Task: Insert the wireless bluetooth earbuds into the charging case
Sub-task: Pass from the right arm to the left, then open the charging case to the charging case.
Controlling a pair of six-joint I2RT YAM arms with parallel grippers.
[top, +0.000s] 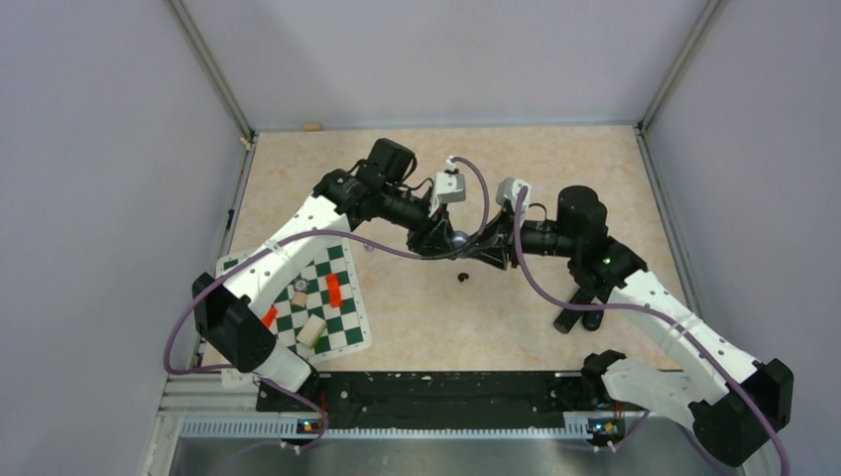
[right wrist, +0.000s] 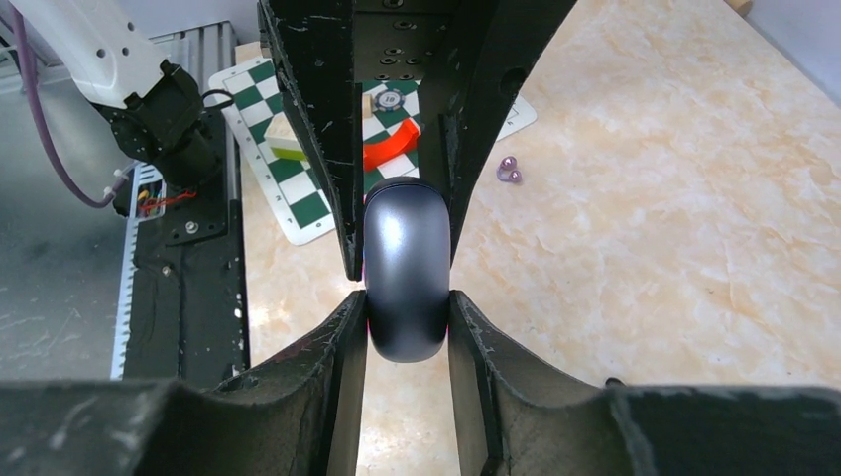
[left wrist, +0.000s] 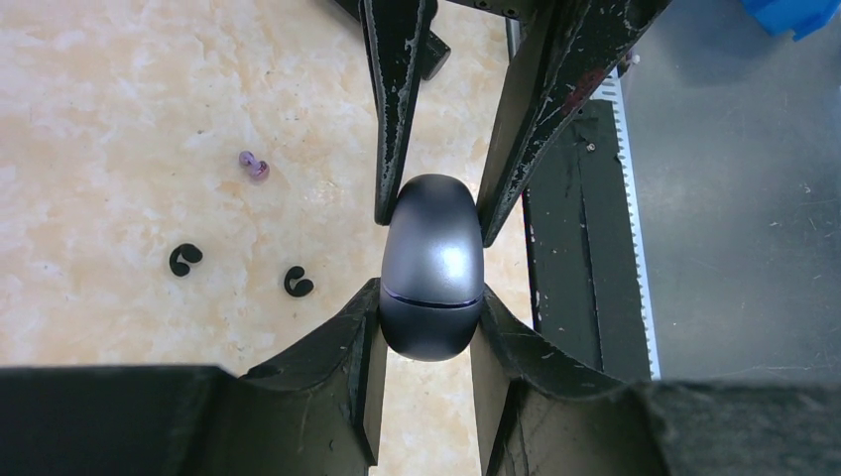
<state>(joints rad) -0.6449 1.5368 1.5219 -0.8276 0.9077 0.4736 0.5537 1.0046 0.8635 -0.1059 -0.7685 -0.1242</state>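
Observation:
The charging case point(top: 459, 239), a smooth grey-lavender oval with its lid shut, hangs above the table's middle. Both grippers grip it from opposite ends. In the left wrist view my left gripper point(left wrist: 429, 302) is shut on the case point(left wrist: 433, 238) at its near end, and the right gripper point(left wrist: 436, 213) pinches the far end. In the right wrist view my right gripper point(right wrist: 407, 297) is shut on the case point(right wrist: 405, 258). A tiny lilac two-lobed earbud shape point(left wrist: 254, 166) lies on the table, also seen from the right wrist point(right wrist: 510, 172); I cannot tell whether it is one or two.
Two small black C-shaped pieces point(left wrist: 184, 260) point(left wrist: 298, 282) lie on the table under the case. A green-and-white checkered mat point(top: 298, 297) with red pieces and a wooden block lies at front left. A black cylinder point(top: 580, 312) lies at right. A black rail point(top: 436, 392) runs along the near edge.

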